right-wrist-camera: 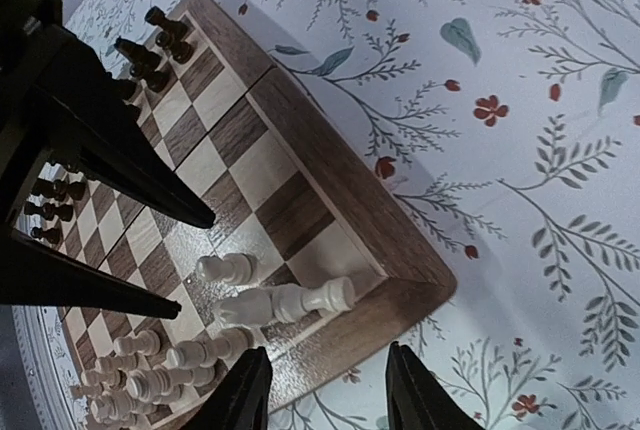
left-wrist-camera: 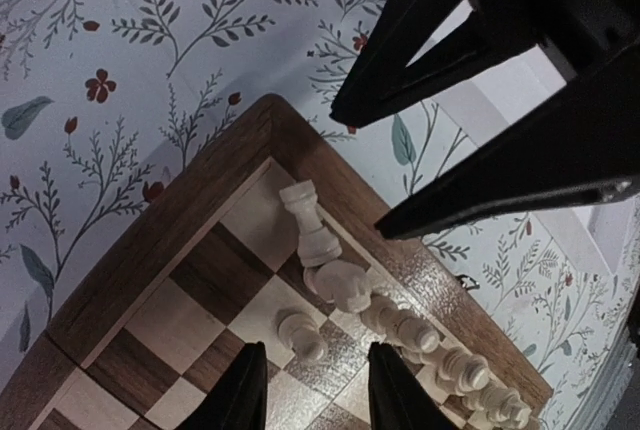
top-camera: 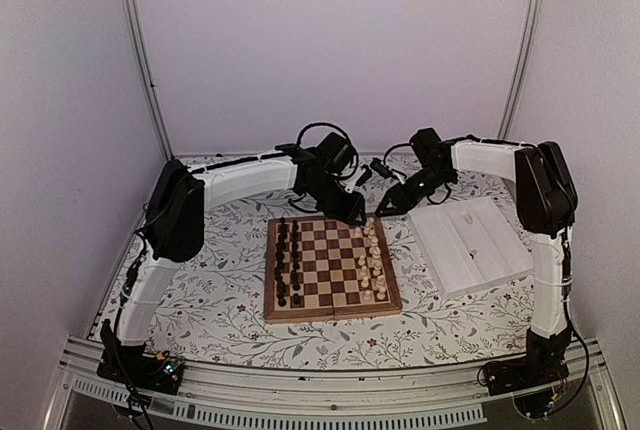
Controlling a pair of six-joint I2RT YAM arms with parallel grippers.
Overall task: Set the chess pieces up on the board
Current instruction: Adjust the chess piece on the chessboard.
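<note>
The board [top-camera: 330, 305] lies mid-table, with dark pieces [top-camera: 288, 262] in its left columns and cream chess pieces [top-camera: 373, 262] in its right columns. At the far right corner a cream rook [left-wrist-camera: 312, 225] [right-wrist-camera: 305, 300] lies tipped on its side, its top toward the corner, beside a knight [left-wrist-camera: 345, 285]. A pawn [left-wrist-camera: 302, 335] [right-wrist-camera: 225, 270] stands one square inward. My left gripper [left-wrist-camera: 315, 390] [top-camera: 352, 212] hovers open just short of that pawn, empty. My right gripper [right-wrist-camera: 328, 395] [top-camera: 385, 205] is open over the board's rim [right-wrist-camera: 400, 300] by the rook, also empty.
A white ridged tray [top-camera: 470, 245] sits right of the board. The two grippers are close together over the far right corner; the right one's fingers [left-wrist-camera: 520, 180] loom in the left wrist view. The floral cloth [top-camera: 220, 300] surrounds the board.
</note>
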